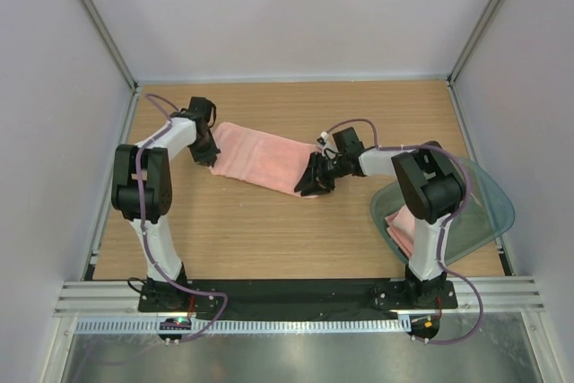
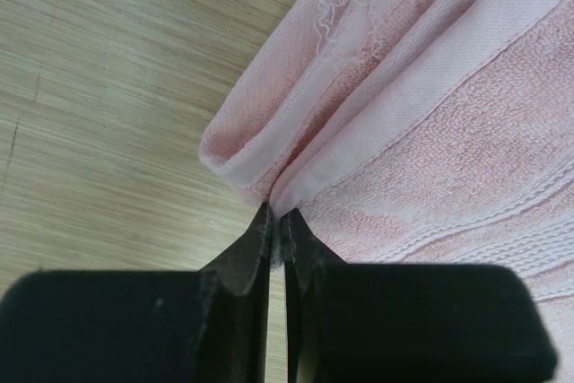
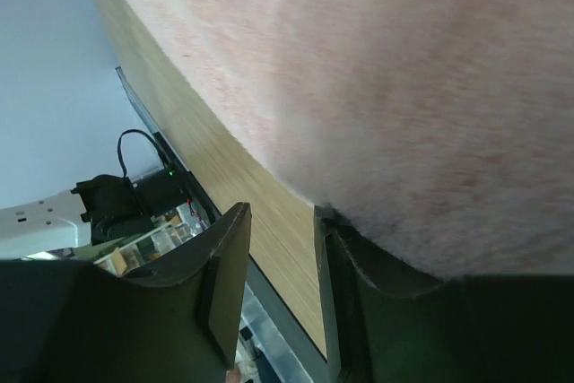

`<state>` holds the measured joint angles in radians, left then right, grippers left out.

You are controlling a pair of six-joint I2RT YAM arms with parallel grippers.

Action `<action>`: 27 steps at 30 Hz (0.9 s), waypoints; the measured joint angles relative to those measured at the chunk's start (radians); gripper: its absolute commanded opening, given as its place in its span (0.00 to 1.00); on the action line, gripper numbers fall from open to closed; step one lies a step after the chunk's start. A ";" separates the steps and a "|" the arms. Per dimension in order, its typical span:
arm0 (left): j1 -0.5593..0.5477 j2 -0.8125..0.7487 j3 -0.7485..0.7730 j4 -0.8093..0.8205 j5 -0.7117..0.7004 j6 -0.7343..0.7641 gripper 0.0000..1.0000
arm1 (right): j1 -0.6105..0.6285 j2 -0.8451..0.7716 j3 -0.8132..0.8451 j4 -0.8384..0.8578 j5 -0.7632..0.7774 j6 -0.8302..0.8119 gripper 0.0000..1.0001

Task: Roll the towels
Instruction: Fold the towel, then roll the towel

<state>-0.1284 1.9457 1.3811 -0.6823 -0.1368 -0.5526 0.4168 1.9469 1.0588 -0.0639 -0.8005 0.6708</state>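
Observation:
A pink towel [image 1: 260, 157], folded into a long strip, lies slantwise across the middle of the wooden table [image 1: 269, 230]. My left gripper [image 1: 208, 155] is at its left end. In the left wrist view the gripper [image 2: 276, 213] is shut, pinching the corner hem of the towel [image 2: 430, 132]. My right gripper [image 1: 314, 181] is at the towel's right end. In the right wrist view the gripper [image 3: 282, 213] is open with nothing between the fingers. The towel [image 3: 377, 69] fills the view above and drapes over the right finger [image 3: 386, 284].
A clear green tray [image 1: 489, 221] sits at the right near edge of the table, with a second pink towel [image 1: 401, 226] in it beside the right arm's base. White walls enclose the table on three sides.

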 measured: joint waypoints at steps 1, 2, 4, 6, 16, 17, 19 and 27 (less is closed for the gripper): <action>0.000 0.001 0.003 -0.003 0.000 0.003 0.05 | -0.007 0.011 -0.020 0.002 -0.001 0.002 0.41; 0.000 0.002 0.005 -0.006 0.001 0.005 0.05 | -0.013 0.019 -0.035 0.008 -0.016 0.008 0.41; 0.000 0.004 0.010 -0.012 0.002 0.008 0.05 | -0.026 0.021 -0.053 0.035 -0.036 0.010 0.41; 0.000 0.007 0.015 -0.019 0.002 0.009 0.05 | -0.032 0.021 -0.068 0.061 -0.048 0.010 0.41; -0.009 0.045 0.117 -0.075 0.015 0.024 0.05 | -0.053 -0.029 -0.179 0.161 -0.085 0.003 0.41; -0.010 0.049 0.128 -0.079 0.015 0.031 0.05 | -0.053 -0.042 -0.188 0.155 -0.081 -0.001 0.41; -0.011 0.054 0.145 -0.082 0.014 0.042 0.05 | -0.053 -0.074 -0.202 0.127 -0.068 -0.013 0.41; -0.014 0.043 0.148 -0.035 -0.014 0.118 0.10 | -0.057 -0.137 -0.211 0.000 -0.027 -0.042 0.43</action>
<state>-0.1421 1.9888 1.5291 -0.7170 -0.1505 -0.4343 0.3599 1.8103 0.8474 -0.0639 -0.8276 0.6292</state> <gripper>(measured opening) 0.093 0.425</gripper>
